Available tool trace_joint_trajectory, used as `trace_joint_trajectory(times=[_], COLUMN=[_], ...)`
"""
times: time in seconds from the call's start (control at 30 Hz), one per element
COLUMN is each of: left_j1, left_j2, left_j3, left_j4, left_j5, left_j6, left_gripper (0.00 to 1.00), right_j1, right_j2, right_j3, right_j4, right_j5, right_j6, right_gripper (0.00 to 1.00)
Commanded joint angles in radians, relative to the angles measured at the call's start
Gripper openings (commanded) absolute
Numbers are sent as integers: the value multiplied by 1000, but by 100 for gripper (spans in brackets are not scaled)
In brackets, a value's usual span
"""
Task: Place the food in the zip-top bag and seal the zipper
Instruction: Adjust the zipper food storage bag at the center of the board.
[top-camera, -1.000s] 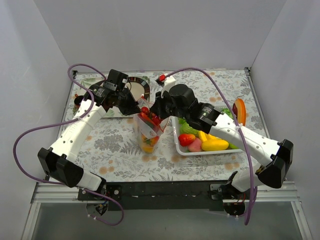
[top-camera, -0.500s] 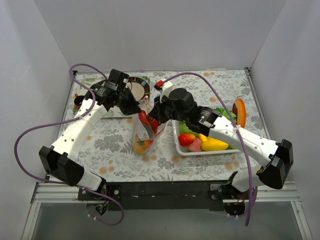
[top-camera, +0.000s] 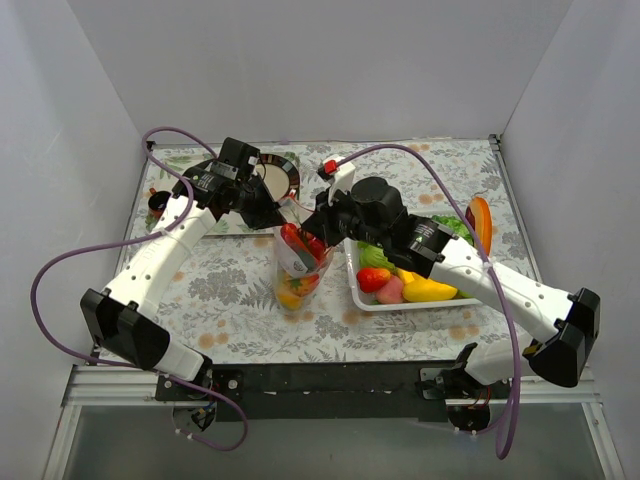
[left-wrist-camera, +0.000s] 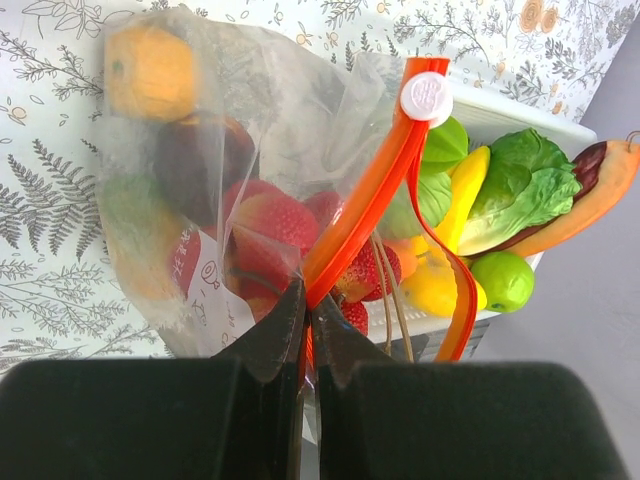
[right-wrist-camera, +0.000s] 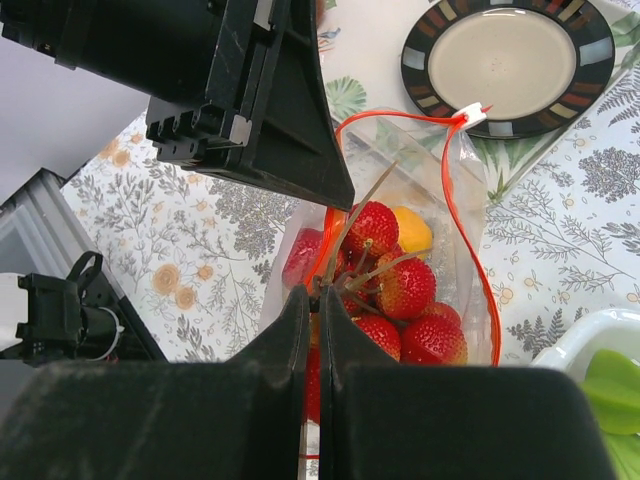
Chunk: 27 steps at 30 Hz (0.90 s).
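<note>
Left gripper is pinched tight on the zipper, and the right gripper is clamped on the same strip close by. Bag is held upright between them, just beside the basket, mouth gaping, strawberries piled near the top. My worry: both grips are thin pinches on slick plastic, so a hard tug apart could slip one loose, and then the bag flops and dumps fruit. A strawberry stem could also jam the track, I reckon.

Upright zip-top bag holds red, orange food; zipper open.
</note>
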Motion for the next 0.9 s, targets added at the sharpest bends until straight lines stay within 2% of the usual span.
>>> trace_joint_trajectory(times=[0.0, 0.17, 0.33, 0.4, 0.43, 0.47, 0.53, 0.57, 0.67, 0.87], left_j1=[5, 5, 5, 5, 5, 5, 5, 5, 5, 5], left_j2=[0, -3, -14, -22, -23, -25, -31, -34, -38, -40], left_j3=[10, 10, 15, 16, 15, 18, 21, 24, 27, 19], left_j4=[12, 14, 20, 20, 20, 18, 11, 6, 0, 8], left_j5=[-3, 2, 13, 17, 20, 23, 19, 11, 5, 7], left_j6=[7, 7, 7, 8, 8, 10, 11, 13, 16, 18], left_gripper=[0, 0, 0, 0, 0, 0, 0, 0, 0, 0], right_j1=[8, 6, 5, -7, -13, -29, -32, -32, -35, -44], right_j2=[-40, -2, 96, 179, 217, 289, 334, 336, 270, 161], right_j3=[-5, 10, 125, 181, 272, 312, 385, 394, 339, 340], right_j4=[98, 58, -57, -108, -155, -239, -312, -315, -271, -312], right_j5=[-33, -2, 60, 105, 116, 122, 137, 145, 172, 241], right_j6=[-8, -4, 31, 54, 83, 91, 101, 104, 113, 119], right_gripper=[1, 1, 2, 11, 15, 25, 38, 52, 71, 75])
